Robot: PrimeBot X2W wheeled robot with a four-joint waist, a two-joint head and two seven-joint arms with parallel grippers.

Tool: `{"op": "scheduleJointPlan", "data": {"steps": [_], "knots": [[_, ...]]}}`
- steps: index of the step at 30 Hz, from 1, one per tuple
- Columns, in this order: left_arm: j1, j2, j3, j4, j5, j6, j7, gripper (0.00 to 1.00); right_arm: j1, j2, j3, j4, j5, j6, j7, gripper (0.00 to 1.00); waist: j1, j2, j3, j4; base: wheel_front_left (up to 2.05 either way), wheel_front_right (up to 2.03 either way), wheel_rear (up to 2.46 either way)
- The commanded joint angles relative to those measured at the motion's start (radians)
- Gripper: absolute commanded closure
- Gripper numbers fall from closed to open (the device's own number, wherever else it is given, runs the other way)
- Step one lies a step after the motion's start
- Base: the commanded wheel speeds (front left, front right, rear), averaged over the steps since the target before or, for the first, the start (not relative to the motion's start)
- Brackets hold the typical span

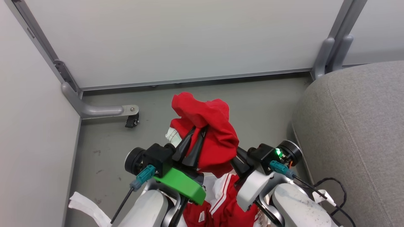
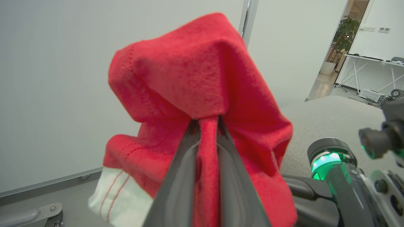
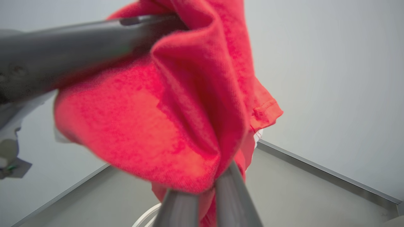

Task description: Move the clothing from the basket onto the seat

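Since the large light grey fabric sofa seat [image 1: 353,132] lies to the right, the bright red soft garment [image 1: 205,126] hangs lifted over the grey floor [image 1: 252,94], probably ready to swing across. Left gripper [image 2: 208,123] and right gripper [image 3: 217,176] are each pinched tight on its folds. More red white-striped clothing [image 1: 221,201] lies nearer, below. White partition panels [image 1: 176,37] stand far.

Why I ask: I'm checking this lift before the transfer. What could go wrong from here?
Both the left gripper and the right gripper are shut on the same red garment; if the arms part, it could stretch or slip from one grip. The garment drapes over the left gripper, so it might cling on release above the seat. Its lower folds hang above the other clothing and might drag a piece along.
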Motion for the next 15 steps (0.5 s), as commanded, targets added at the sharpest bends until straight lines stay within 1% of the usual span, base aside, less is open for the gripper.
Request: {"op": "scheduleJointPlan", "data": {"steps": [1,5,6,7,8,11,15], "knots": [[-0.015,0.001,0.006,0.002,0.004,-0.005,-0.004,1.00,0.005,-0.004,-0.006,-0.001,0.002,-0.001,-0.005,1.00,0.0000,0.0000,0.001,-0.005,0.00,0.00,0.00],[-0.009,0.001,0.012,0.007,0.011,-0.005,-0.004,1.00,0.019,-0.004,-0.017,-0.010,-0.001,-0.001,-0.005,1.00,0.0000,0.0000,-0.001,-0.019,0.00,0.00,0.00],[-0.009,0.001,0.012,0.006,0.015,-0.005,-0.004,0.56,0.022,-0.005,-0.024,-0.015,0.002,-0.001,-0.005,1.00,0.0000,0.0000,-0.002,-0.022,0.00,0.00,0.00],[-0.007,0.001,0.013,0.008,0.014,-0.005,-0.004,0.20,0.025,-0.004,-0.028,-0.018,0.003,-0.001,-0.005,1.00,0.0000,0.0000,-0.004,-0.026,0.00,0.00,0.00],[-0.004,0.002,0.016,0.009,0.018,-0.005,-0.004,0.00,0.031,-0.004,-0.032,-0.020,0.004,-0.001,-0.005,1.00,0.0000,0.0000,-0.006,-0.032,0.00,0.00,0.00],[0.010,0.001,0.032,0.011,0.029,-0.003,-0.004,0.00,0.052,-0.004,-0.045,-0.033,0.009,-0.001,-0.005,1.00,0.0000,0.0000,-0.012,-0.058,0.00,0.00,0.00],[0.029,0.002,0.060,0.019,0.061,-0.003,-0.004,0.00,0.077,-0.004,-0.059,-0.061,0.017,-0.001,-0.005,1.00,0.0000,0.0000,-0.012,-0.127,0.00,0.00,0.00]]}}
